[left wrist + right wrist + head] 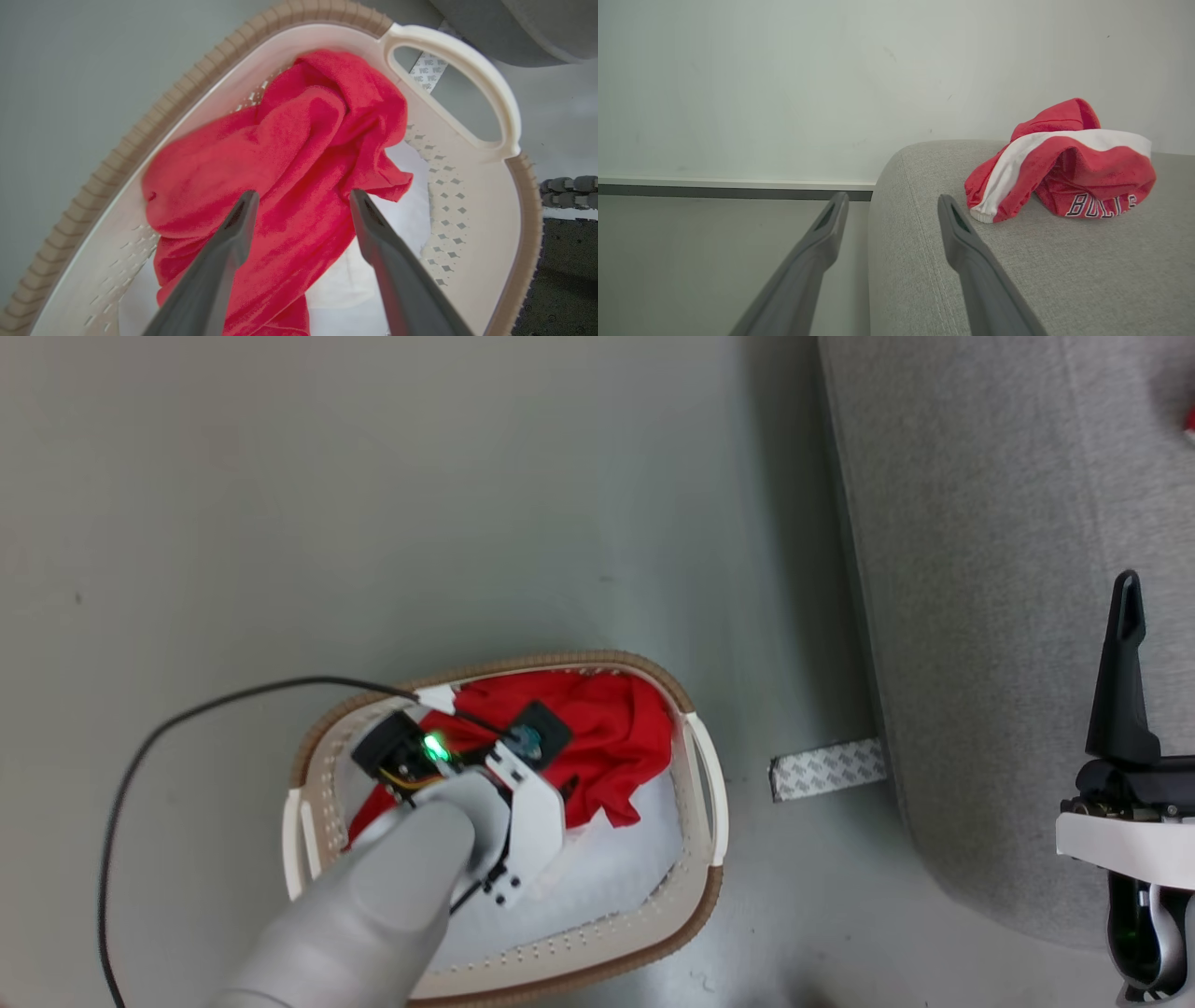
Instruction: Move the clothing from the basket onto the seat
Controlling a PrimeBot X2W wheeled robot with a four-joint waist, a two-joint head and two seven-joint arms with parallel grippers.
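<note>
A plain red piece of clothing [607, 737] lies crumpled in the far half of the white basket [700, 859] with the tan rim, which stands on the floor. My left arm reaches down into the basket. In the left wrist view my left gripper [302, 193] stands open just above that clothing [280, 154], one finger on either side of a fold and nothing pinched. A second red piece with a white stripe and "BULLS" lettering [1064, 163] lies on the grey seat [1064, 270]. My right gripper [892, 198] hangs open and empty over the seat's rounded edge [990, 616].
The basket's white floor [607, 877] shows bare nearer to me. A strip of patterned tape [826, 770] lies on the floor between basket and seat. A black cable [187, 719] loops over the floor at the left. A wall with a skirting board [738, 186] stands beyond the seat.
</note>
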